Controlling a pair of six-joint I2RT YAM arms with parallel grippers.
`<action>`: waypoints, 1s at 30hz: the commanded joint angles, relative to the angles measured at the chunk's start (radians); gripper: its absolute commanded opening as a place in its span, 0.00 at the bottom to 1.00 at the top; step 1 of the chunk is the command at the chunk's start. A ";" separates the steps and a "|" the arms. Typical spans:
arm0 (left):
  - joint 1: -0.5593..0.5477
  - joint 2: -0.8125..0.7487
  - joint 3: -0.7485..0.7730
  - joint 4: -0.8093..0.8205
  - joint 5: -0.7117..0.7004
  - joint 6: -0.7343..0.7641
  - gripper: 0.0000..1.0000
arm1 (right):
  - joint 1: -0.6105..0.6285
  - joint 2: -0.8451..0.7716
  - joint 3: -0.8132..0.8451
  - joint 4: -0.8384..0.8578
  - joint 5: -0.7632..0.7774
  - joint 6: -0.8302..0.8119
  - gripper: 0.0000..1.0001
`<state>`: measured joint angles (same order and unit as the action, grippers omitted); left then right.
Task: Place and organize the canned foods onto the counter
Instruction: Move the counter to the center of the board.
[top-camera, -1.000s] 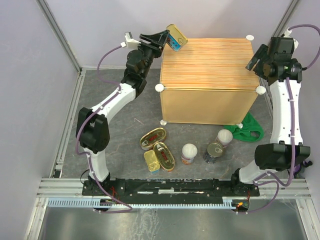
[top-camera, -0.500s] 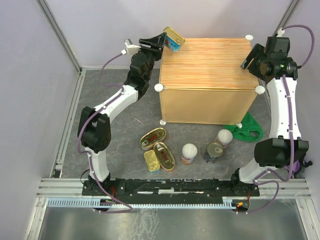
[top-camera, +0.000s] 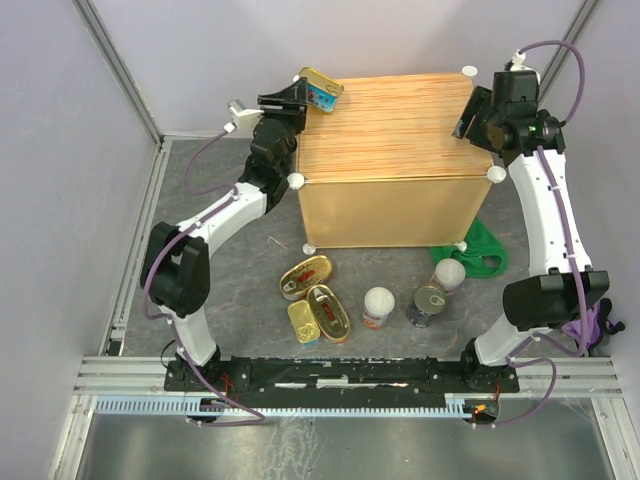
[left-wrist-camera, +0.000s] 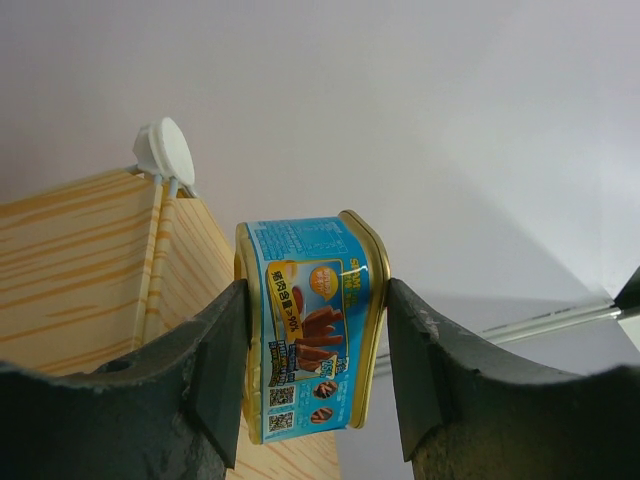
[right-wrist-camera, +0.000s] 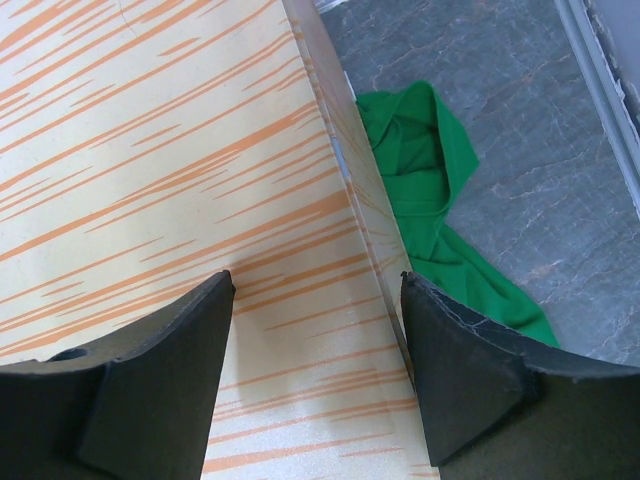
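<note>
Left hand (left-wrist-camera: 315, 345) clamping tin (left-wrist-camera: 310, 300), perhaps over counter (top-camera: 390, 125)

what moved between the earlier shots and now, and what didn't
The counter slid left in the top view. The left pincer went left with it, still gripping the blue-labelled tin over the counter's far left corner. The right pincer followed too, open astride the counter's right edge. The tins on the floor stayed put; the green cloth slid left with the counter.

green cloth (top-camera: 500, 250) partly hidden behind counter (top-camera: 385, 210), labels on floor tins (top-camera: 327, 312) illegible
</note>
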<state>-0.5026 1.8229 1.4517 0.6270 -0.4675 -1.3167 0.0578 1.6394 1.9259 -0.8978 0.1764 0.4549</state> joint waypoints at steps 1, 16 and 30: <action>-0.028 -0.094 -0.010 0.125 -0.103 0.005 0.03 | 0.126 0.017 0.046 -0.023 -0.079 0.027 0.74; -0.027 -0.162 0.013 0.106 -0.103 0.054 0.03 | 0.177 -0.019 0.179 -0.111 0.157 -0.033 0.97; -0.036 -0.221 -0.007 0.065 -0.104 0.019 0.03 | 0.178 -0.107 0.206 -0.060 0.009 0.092 0.99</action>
<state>-0.5335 1.6913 1.4109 0.6075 -0.5484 -1.2961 0.2348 1.5833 2.1036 -1.0100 0.3153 0.4500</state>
